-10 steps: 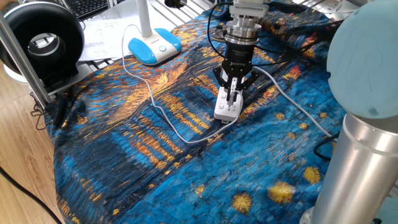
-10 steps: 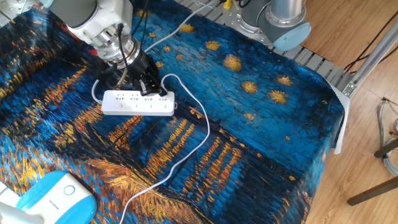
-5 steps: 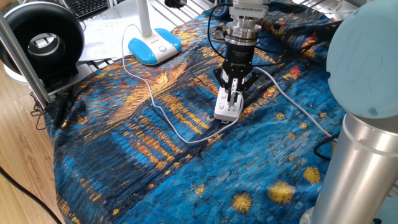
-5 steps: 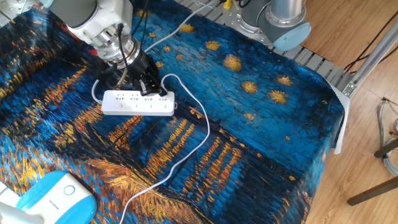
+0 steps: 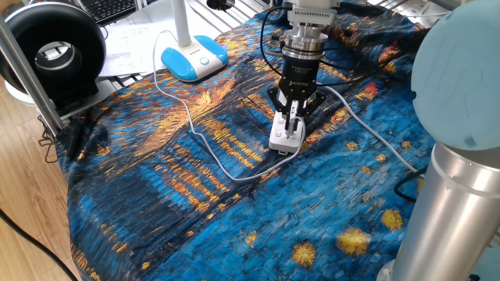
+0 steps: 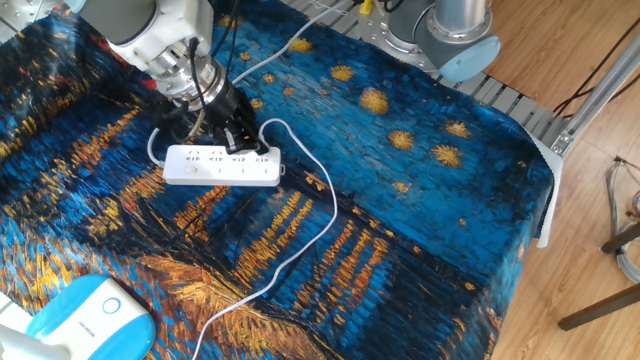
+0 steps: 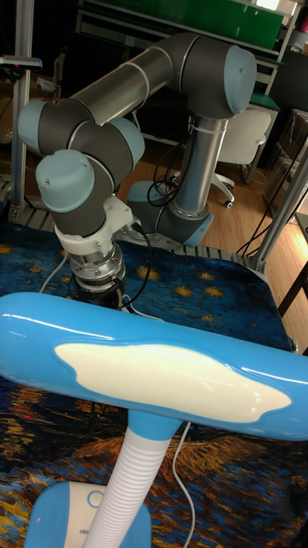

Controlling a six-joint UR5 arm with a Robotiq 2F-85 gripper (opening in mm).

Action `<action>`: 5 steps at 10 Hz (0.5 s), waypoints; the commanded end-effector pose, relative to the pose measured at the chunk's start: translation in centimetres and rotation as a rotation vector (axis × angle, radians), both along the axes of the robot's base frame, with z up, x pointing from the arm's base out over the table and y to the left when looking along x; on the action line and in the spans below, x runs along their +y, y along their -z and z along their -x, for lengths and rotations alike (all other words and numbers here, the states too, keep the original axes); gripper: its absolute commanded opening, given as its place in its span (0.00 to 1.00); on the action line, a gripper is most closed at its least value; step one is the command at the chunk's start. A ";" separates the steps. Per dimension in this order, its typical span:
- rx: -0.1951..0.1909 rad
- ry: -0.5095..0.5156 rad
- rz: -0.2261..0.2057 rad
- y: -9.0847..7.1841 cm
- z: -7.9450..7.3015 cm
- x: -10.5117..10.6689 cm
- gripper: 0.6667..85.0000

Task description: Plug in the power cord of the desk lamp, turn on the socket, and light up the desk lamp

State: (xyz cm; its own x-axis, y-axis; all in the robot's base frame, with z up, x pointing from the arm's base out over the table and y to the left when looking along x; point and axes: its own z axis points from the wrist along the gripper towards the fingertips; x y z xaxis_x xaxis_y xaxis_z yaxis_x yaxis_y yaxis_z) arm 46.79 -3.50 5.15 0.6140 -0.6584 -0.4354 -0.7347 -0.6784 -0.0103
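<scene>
The socket [image 5: 285, 136] [image 6: 222, 166] is a white power strip lying on the blue-and-gold cloth. My gripper [image 5: 292, 119] [image 6: 237, 143] slants down on its outlets, fingers drawn in on a small white plug. From there the thin white power cord [image 5: 209, 151] [image 6: 330, 205] loops across the cloth to the desk lamp's light-blue base [image 5: 194, 58] [image 6: 88, 315]. In the tall view the lamp head [image 7: 154, 368] fills the foreground and hides the socket. The lamp head shows no glow.
A black ring-shaped device [image 5: 53, 51] stands at the far left behind a metal post [image 5: 27, 70]. The strip's thick white cable [image 5: 373, 134] runs toward the arm's base [image 5: 453, 195]. Black cables [image 5: 269, 39] hang near the wrist. The table edge is at the right [image 6: 535, 170].
</scene>
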 end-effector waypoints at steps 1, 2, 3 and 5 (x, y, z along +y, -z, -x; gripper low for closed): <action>-0.006 0.014 -0.010 -0.1 -0.3 0.3 0.01; -0.010 0.015 -0.007 0.0 -0.4 0.3 0.01; -0.008 0.017 -0.007 0.0 -0.4 0.4 0.01; -0.006 0.023 -0.004 0.1 -0.4 0.4 0.01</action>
State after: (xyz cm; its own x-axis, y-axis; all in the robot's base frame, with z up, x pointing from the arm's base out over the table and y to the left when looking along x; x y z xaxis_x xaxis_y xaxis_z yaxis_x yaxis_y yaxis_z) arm 46.93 -3.35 4.96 0.6075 -0.6659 -0.4330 -0.7418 -0.6705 -0.0096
